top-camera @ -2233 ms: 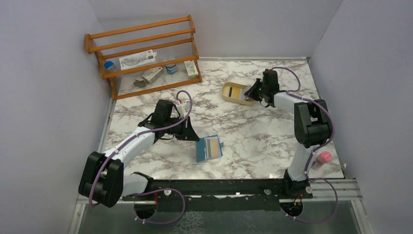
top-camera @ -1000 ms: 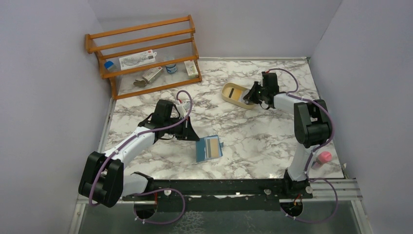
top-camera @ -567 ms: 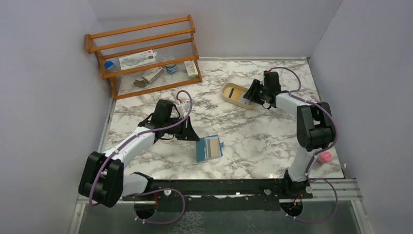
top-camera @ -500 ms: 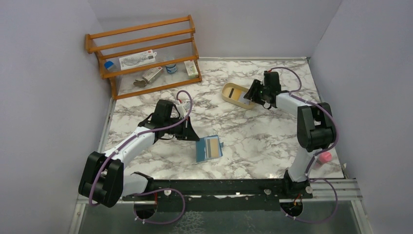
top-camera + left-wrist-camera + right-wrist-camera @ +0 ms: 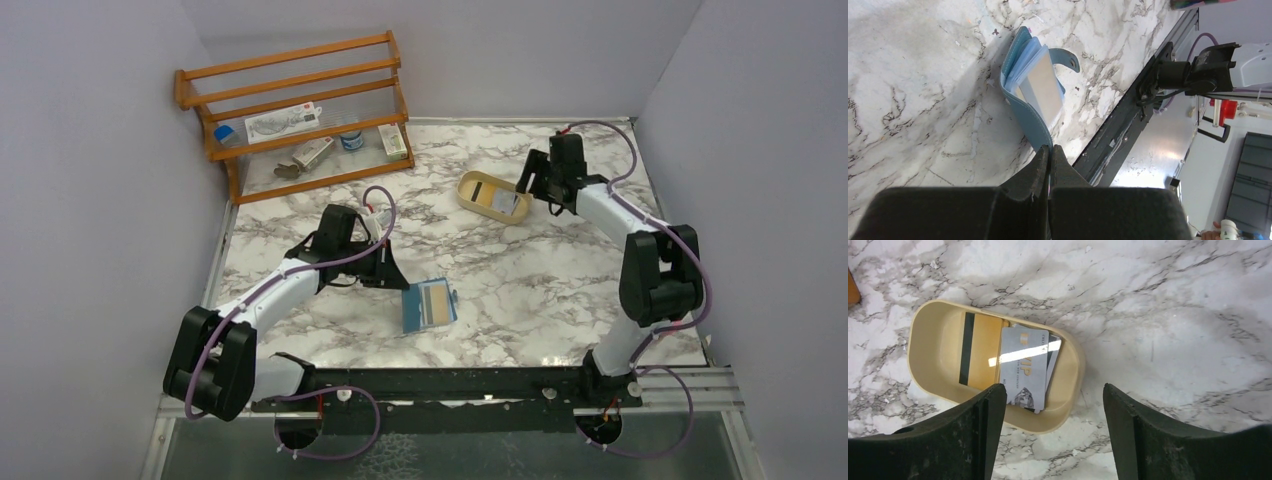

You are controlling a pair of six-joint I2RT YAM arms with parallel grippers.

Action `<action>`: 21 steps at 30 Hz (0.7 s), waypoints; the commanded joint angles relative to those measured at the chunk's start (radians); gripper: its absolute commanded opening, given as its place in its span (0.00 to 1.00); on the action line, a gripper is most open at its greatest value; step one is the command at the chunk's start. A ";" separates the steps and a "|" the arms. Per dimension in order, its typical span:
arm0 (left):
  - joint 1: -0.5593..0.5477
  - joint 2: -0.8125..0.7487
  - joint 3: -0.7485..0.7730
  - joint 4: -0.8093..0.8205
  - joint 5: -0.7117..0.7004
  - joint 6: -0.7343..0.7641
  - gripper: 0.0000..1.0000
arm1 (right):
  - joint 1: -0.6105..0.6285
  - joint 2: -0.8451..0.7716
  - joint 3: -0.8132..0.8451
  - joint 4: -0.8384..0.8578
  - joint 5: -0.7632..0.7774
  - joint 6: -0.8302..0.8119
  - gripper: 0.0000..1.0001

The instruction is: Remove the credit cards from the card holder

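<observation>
I am holding my right arm stretched far out, the right claw (image 5: 1050, 402) hanging wide open and empty over the tan tray (image 5: 923, 330), where some credit cards (image 5: 1024, 371) are lying. My left arm is bending low, the left claw (image 5: 1049, 150) squeezed shut on the edge of the open blue card holder (image 5: 1032, 122) on the marble table (image 5: 520, 290).

A wooden rack (image 5: 288, 57) and tan tray (image 5: 465, 186) on a marble table (image 5: 540, 280)
The rack, far left, holds small packets (image 5: 283, 121); the tray sits far right; a pink-capped object (image 5: 665, 322) stands near right.
</observation>
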State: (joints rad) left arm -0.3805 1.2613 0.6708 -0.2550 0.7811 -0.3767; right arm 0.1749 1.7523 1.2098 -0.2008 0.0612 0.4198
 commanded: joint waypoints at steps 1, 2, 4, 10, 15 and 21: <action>0.003 0.010 -0.008 0.016 0.031 0.018 0.00 | -0.006 -0.090 0.014 -0.022 0.099 -0.046 0.81; 0.003 0.013 -0.007 0.016 0.029 0.018 0.00 | -0.006 -0.107 0.004 -0.003 0.083 -0.057 0.86; 0.003 0.015 -0.008 0.015 0.026 0.016 0.00 | -0.006 -0.155 -0.026 0.040 0.040 -0.076 0.98; 0.003 0.024 -0.003 0.014 0.037 0.015 0.00 | -0.005 -0.293 -0.091 0.076 -0.051 -0.105 1.00; 0.003 0.003 -0.013 0.085 0.077 -0.029 0.00 | 0.003 -0.458 -0.184 0.034 -0.176 -0.093 1.00; 0.003 -0.026 -0.032 0.273 0.042 -0.170 0.00 | 0.128 -0.611 -0.389 0.062 -0.390 -0.065 1.00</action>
State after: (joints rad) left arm -0.3805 1.2678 0.6518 -0.1566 0.8104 -0.4431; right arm 0.2081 1.1946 0.9287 -0.1474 -0.1287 0.3416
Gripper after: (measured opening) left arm 0.008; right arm 0.998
